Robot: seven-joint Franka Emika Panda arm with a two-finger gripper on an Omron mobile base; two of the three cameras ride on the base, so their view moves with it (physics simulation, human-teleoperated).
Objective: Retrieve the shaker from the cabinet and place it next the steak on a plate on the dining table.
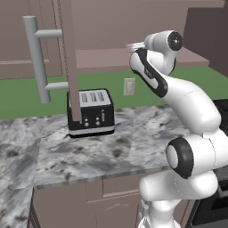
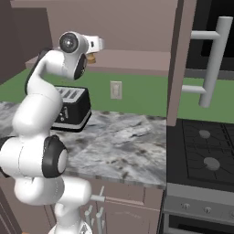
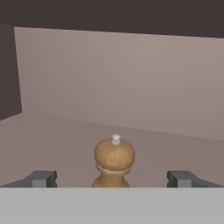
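Nearest, the gripper (image 3: 112, 178) has its jaws spread wide, one on either side of the shaker (image 3: 113, 161) without touching it. Upright, the shaker stands on the shelf of the cabinet (image 3: 131, 83), seemingly well short of its back wall.

Base views flank the arm (image 1: 187, 111), sharing toaster (image 1: 91, 112) counter, hand view close inside cabinet (image 3: 131, 78)

Home kitchen: marbled counter (image 1: 133, 147) w/ toaster (image 1: 91, 112), stove (image 2: 203, 155), wall cabinets (image 1: 67, 53).
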